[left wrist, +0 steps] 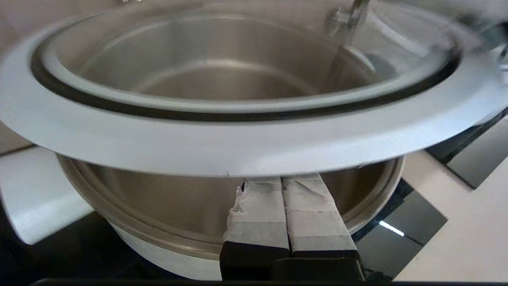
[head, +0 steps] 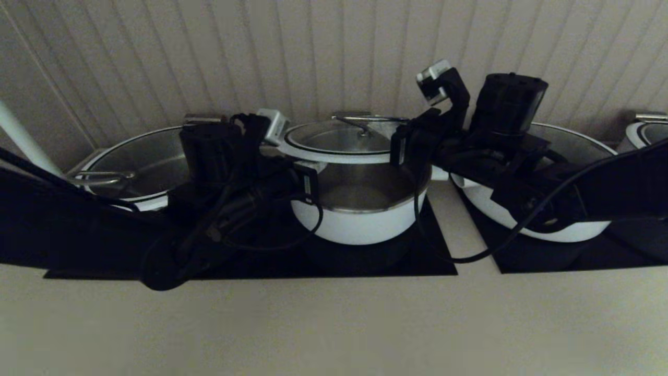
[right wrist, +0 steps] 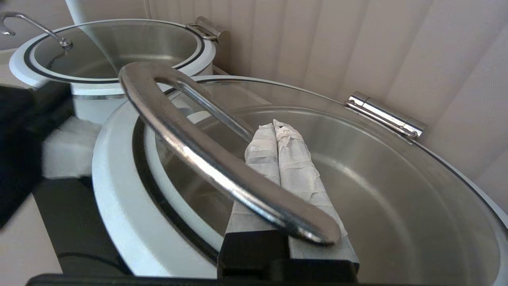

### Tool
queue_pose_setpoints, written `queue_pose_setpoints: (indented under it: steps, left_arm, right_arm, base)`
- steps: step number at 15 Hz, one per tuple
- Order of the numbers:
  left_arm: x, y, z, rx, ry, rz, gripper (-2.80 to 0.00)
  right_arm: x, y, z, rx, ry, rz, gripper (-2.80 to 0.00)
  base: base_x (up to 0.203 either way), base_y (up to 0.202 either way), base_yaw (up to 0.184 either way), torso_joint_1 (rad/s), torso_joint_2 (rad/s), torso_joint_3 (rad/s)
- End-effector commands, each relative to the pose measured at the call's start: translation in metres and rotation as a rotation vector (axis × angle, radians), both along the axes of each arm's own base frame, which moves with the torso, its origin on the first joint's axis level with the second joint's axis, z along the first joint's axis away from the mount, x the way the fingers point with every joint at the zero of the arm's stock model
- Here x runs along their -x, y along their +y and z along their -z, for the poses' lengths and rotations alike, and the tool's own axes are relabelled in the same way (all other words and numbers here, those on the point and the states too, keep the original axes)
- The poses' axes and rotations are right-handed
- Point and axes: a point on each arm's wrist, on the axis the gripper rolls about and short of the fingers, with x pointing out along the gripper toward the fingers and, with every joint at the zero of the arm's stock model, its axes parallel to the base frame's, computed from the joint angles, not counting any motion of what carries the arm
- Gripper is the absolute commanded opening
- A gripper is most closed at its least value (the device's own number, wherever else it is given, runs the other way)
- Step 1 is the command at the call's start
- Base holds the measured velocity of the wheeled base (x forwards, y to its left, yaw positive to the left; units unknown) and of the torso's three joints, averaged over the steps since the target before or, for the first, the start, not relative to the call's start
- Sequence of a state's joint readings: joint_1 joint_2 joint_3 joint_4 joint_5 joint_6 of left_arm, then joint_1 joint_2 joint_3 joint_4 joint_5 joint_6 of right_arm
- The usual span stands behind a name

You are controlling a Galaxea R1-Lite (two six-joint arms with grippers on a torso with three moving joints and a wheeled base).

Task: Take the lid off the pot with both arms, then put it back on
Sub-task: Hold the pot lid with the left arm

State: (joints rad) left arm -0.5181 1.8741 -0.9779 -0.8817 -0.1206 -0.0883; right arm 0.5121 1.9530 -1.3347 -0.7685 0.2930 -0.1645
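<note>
The lid (head: 334, 142), glass with a white rim, hangs above the white pot (head: 365, 225), whose steel inside shows through the gap between them. My left gripper (left wrist: 282, 180) is shut, and its taped fingers reach under the lid's white rim (left wrist: 238, 147) on the left, over the pot's opening (left wrist: 158, 206). My right gripper (right wrist: 276, 125) is shut too. Its taped fingers lie on the glass and pass beneath the curved steel handle (right wrist: 206, 159). In the head view both black arms flank the lid, the left arm (head: 219, 156) and the right arm (head: 469, 141).
A wider pot with a glass lid (head: 135, 162) stands on the left and another wide pot (head: 563, 230) sits behind my right arm. A further pot (head: 649, 130) shows at the far right edge. Black cooktop panels (head: 407, 258) lie beneath, with a ribbed wall close behind.
</note>
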Motion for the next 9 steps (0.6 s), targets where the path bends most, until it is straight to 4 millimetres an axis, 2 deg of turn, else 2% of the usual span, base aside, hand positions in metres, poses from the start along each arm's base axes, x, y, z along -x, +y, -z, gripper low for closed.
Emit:
queue_pose_setpoints:
  steps: [1,4,9]
  left_arm:
    - [-0.003,-0.002,0.003,-0.001,0.004,0.001,-2.80]
    - [-0.002,-0.002,0.004,-0.003,0.006,0.001,-2.80]
    - [-0.003,-0.002,0.005,-0.005,0.007,0.001,-2.80]
  right_arm:
    - [0.006,-0.003,-0.005,-0.002,-0.007,-0.002,-2.80]
    - [0.015,-0.008,-0.002,0.008,0.012,-0.001,-2.80]
    - [0.037,-0.021,-0.011,0.023,0.040,-0.006,-2.80]
  base:
    - [0.000,0.000,0.000,0.000,0.00,0.000]
    - [0.000,0.000,0.000,0.000,0.00,0.000]
    - [0.000,0.000,0.000,0.000,0.00,0.000]
